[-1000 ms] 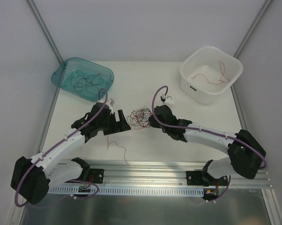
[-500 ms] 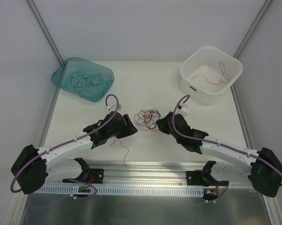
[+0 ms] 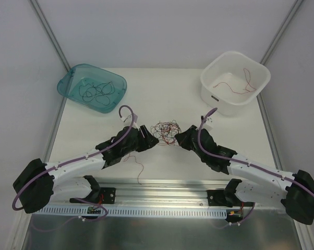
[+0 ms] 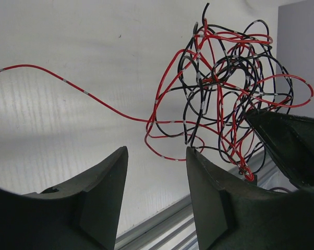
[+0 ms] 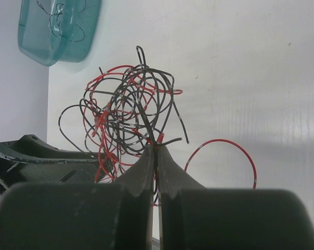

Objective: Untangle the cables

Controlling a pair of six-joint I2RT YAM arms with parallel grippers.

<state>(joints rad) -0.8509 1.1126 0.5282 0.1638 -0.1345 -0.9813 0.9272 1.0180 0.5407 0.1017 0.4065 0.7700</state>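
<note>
The cables (image 3: 164,132) are a fist-sized ball of thin red and black strands at the table's middle, between my two grippers. They also show in the left wrist view (image 4: 225,88) and the right wrist view (image 5: 125,109). My left gripper (image 3: 149,138) is open, just left of the ball; in its wrist view (image 4: 157,156) a red loop lies between the jaws. My right gripper (image 3: 179,138) is shut on strands at the ball's right edge; its wrist view (image 5: 157,148) shows black strands pinched at the tips. A loose red strand (image 3: 136,165) lies under the left arm.
A teal tray (image 3: 65,83) at the back left holds black strands (image 3: 97,91). A white tub (image 3: 257,73) at the back right holds a red strand (image 3: 240,83). A metal rail (image 3: 162,195) runs along the near table edge.
Both grippers moved a little to the right, the left one closing in on the ball. The left gripper now sits right beside it. The ball shifted slightly to the right.
</note>
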